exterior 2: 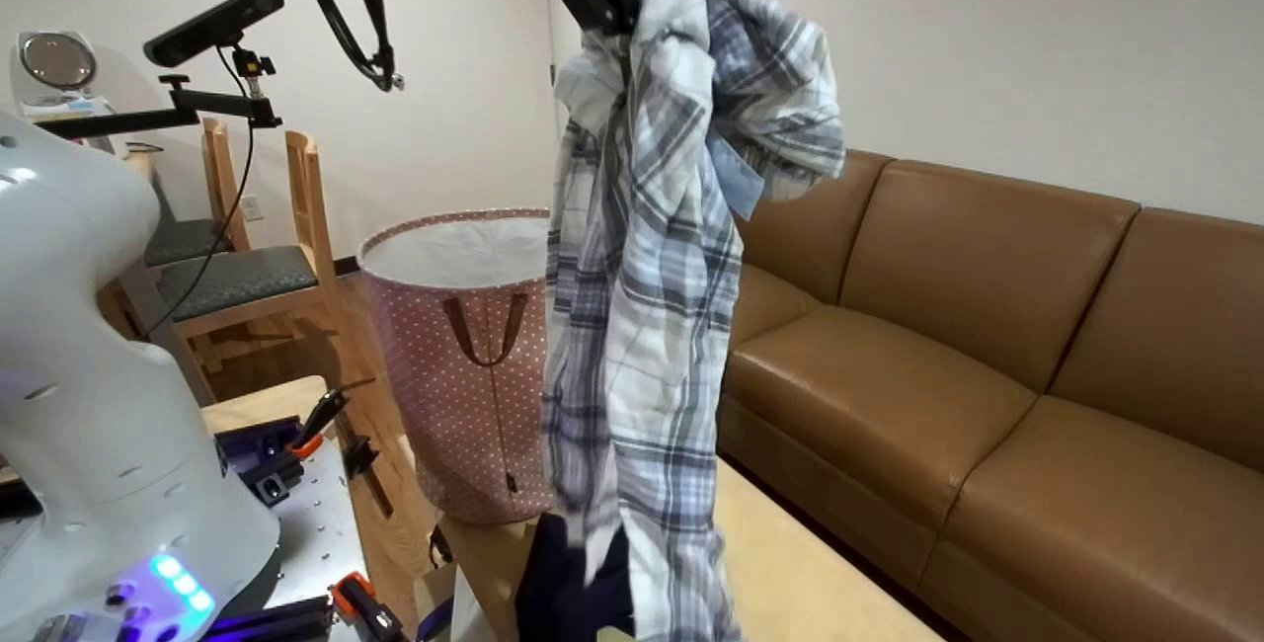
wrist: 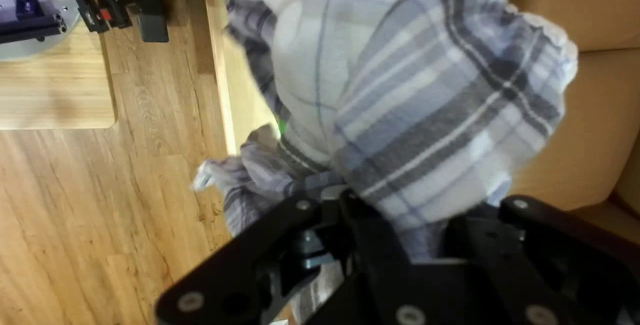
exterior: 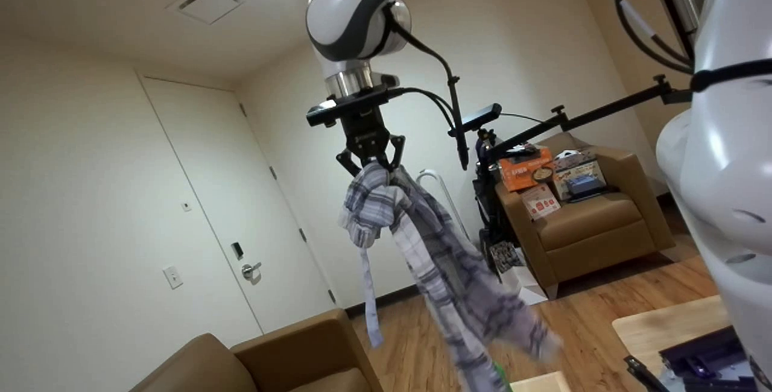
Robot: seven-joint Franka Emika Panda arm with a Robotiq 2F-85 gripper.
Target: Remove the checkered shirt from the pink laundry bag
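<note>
The checkered shirt, in white, grey and blue plaid, hangs bunched from my gripper in both exterior views [exterior: 422,241] [exterior 2: 662,326]. It fills much of the wrist view [wrist: 425,95]. My gripper [exterior: 377,163] is shut on the shirt's top, with long parts hanging down; it also shows at the top of an exterior view [exterior 2: 632,5] and in the wrist view [wrist: 415,220]. The fabric hides parts of the fingertips. The pink laundry bag [exterior 2: 449,375], dotted white with brown handles, stands upright behind the shirt, which hides its right side. The shirt hangs outside it.
A light wooden table [exterior 2: 790,563] lies under the shirt, with dark cloth [exterior 2: 568,583] on it. A brown sofa [exterior 2: 889,356] stands alongside. A camera on a black bar [exterior 2: 212,30] juts out near the arm. A brown armchair [exterior: 594,223] holds several boxes.
</note>
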